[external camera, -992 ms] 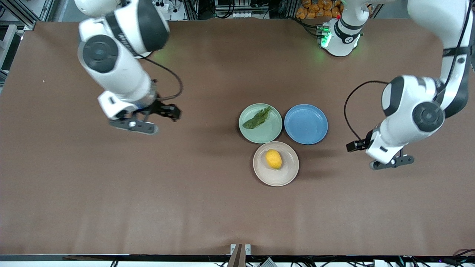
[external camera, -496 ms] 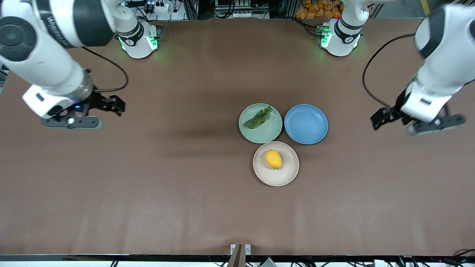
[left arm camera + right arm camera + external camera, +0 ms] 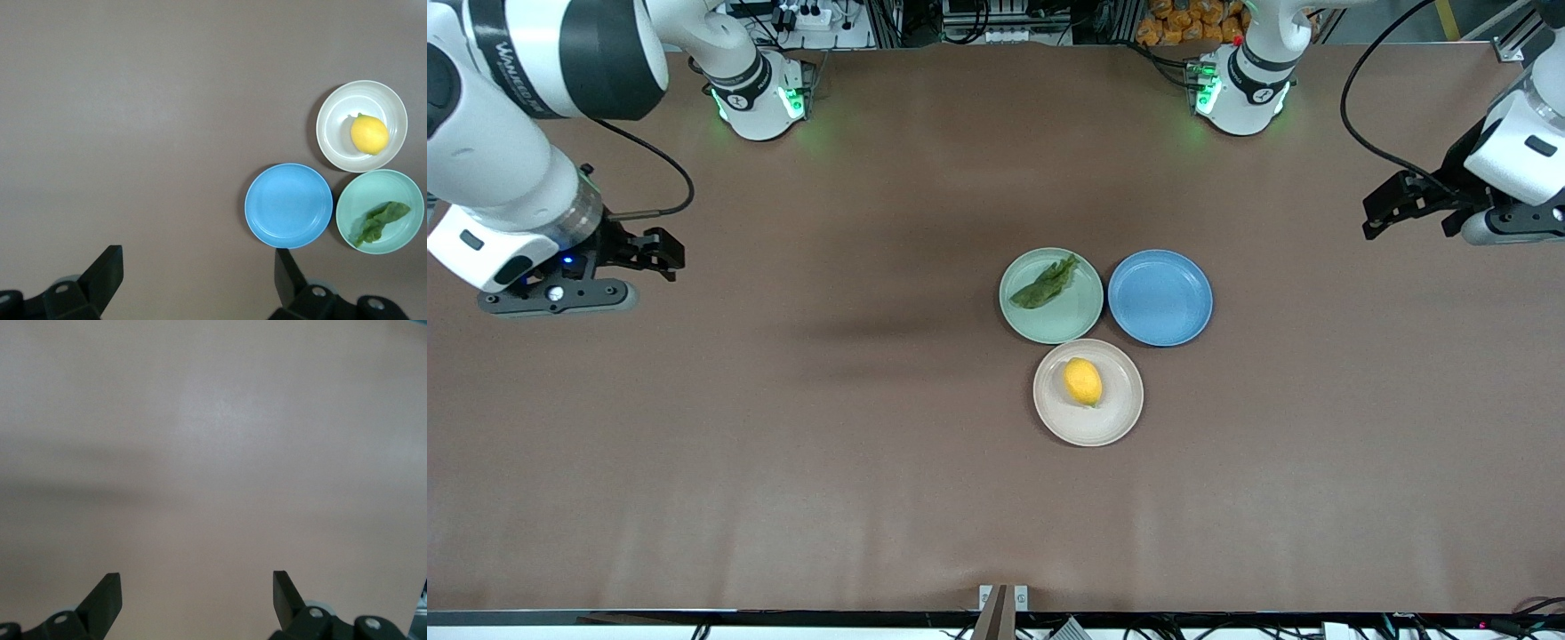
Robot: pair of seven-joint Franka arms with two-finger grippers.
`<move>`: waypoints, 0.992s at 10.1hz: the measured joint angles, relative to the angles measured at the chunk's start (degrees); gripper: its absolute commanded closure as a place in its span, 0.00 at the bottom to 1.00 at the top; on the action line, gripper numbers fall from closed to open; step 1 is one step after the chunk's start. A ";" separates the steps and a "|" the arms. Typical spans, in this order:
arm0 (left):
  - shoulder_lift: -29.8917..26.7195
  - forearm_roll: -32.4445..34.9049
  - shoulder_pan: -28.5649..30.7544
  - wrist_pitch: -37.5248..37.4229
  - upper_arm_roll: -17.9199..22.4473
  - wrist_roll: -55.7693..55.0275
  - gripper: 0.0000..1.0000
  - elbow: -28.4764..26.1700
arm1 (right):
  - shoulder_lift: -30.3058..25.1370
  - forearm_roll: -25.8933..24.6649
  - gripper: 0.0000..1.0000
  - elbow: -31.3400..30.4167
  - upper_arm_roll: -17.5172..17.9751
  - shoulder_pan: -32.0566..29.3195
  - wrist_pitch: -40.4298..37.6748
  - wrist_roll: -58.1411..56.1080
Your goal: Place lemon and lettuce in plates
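I see the small oval bright yellow lemon (image 3: pixel 1082 381) lying on its side in the round shallow beige-cream plate (image 3: pixel 1116 419), a little off its middle. Touching that plate's rim, farther from the front camera, sits the round shallow pale mint green plate (image 3: pixel 1069 324). The dark green wrinkly lettuce leaf (image 3: pixel 1045 283) lies flat in it, stretched from near its middle toward its rim.

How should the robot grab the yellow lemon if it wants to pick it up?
Probably from straight above, with the fingers closing across the lemon's narrow middle. It lies on its side in the beige plate, long axis running toward the front camera, so its fat waist offers two rounded sides, and the low rim leaves room.
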 measured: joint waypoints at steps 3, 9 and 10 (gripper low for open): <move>0.71 -0.95 -0.03 -0.15 -0.17 0.45 0.00 0.94 | -5.19 -0.03 0.00 0.14 -2.65 -0.05 -0.22 -3.91; 0.79 0.56 -0.06 -0.18 -0.32 0.52 0.00 1.48 | -6.92 0.50 0.00 -0.23 -6.10 -0.44 -0.33 -4.20; 0.81 0.57 -0.08 -0.17 -0.35 0.52 0.00 1.51 | -6.93 1.58 0.00 -0.22 -5.24 -2.43 -0.14 -4.20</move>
